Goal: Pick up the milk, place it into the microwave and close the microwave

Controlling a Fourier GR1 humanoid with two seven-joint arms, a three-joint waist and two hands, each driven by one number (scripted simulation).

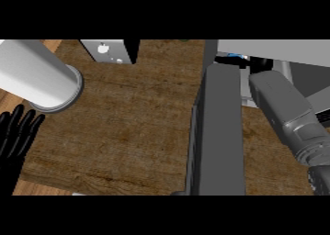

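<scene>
Milk (239,57) barely visible inside microwave (289,53), right hand (225,59) there, fingers hidden, grip unclear. Microwave door (218,133) open, closes to the right. Left hand (14,133) resting open at left edge.

counter (127,137): open middle | microwave door (220,133): blocks right | cylinder (31,73): upper left

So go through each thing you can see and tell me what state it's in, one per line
Microwave door: swung open, sticking out over the counter.
Right forearm: stretched past the door into the microwave; its hand is hidden.
Milk: only a small blue and white bit shows by the arm's far end; held or set down, cannot tell.
Left hand: open, fingers up, resting at the left edge.
White cylinder: standing on the counter.
</scene>
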